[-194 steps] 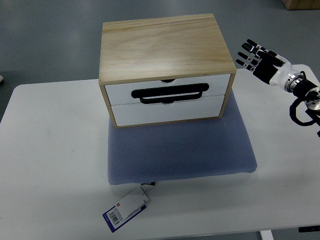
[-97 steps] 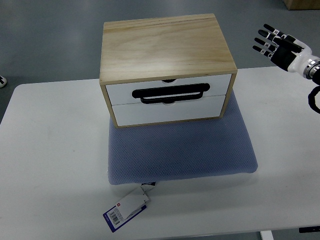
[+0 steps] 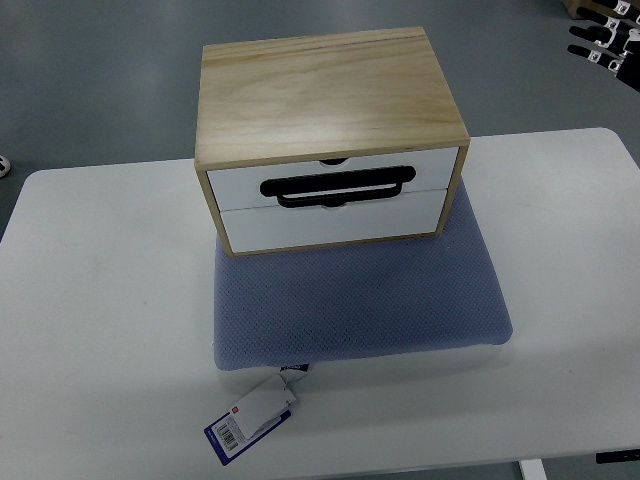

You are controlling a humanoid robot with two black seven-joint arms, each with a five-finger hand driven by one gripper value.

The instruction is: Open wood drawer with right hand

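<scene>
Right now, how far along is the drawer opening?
Nothing looks done: both white fronts of the wood drawer box sit flush, and the black handle is untouched. In hand: only the right hand shows, fingers spread, at the top right corner, far from the box. Left: reach the handle, grip it, pull.

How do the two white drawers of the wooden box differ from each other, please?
The upper white drawer carries a black bar handle across its front; the lower white drawer shows no such handle. The upper drawer has its finger notch along its top edge; the lower drawer's notch is mostly hidden behind that handle. Both are shut, flush in the light wooden box.
</scene>
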